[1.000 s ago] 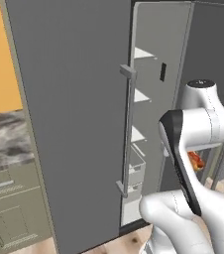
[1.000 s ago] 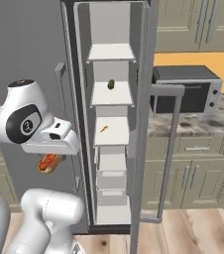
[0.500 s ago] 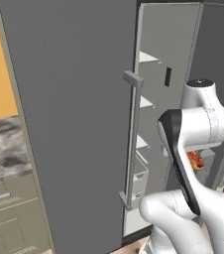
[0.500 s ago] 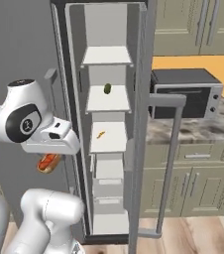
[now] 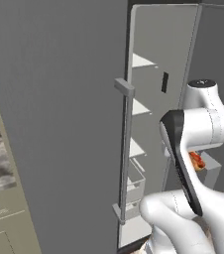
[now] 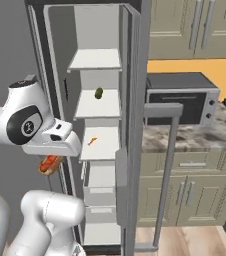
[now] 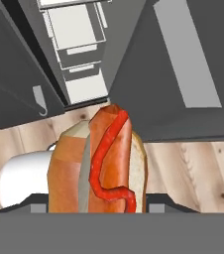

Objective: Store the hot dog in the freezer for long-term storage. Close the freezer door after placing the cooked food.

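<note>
Hot dog (image 7: 101, 163), one tan bun carrying an orange-red sausage under a wavy red line of sauce, is sitting clamped in the tool (image 7: 98, 206), whose two dark fingertips are pressing its lower end from either side in the hand view. From the right base view the hot dog (image 6: 48, 164) is hanging just under the white hand, held low in front of the freezer (image 6: 100, 145) and outside it. In the left base view it is peeking out (image 5: 197, 160) behind the arm's dark-edged link.

No brand, label or writing is readable on the hot dog or the appliances.

One freezer door (image 5: 59, 124) is standing open, the wider door's grey face filling the left of the left base view with one long vertical bar handle (image 5: 124, 154) at its edge. Inside the compartment, white shelves are stacking upward over white bins; one small green item (image 6: 99, 93) is lying on an upper shelf and one small orange item (image 6: 92, 141) on the shelf below. The wider door (image 6: 135, 125) is standing shut, its bar handle (image 6: 167, 170) projecting toward the room. One dark microwave (image 6: 182, 98) is resting on the marbled bench (image 6: 195, 137) to the right, above pale green cabinets. Wooden floor (image 7: 193, 168) is showing beneath the hand.
</note>
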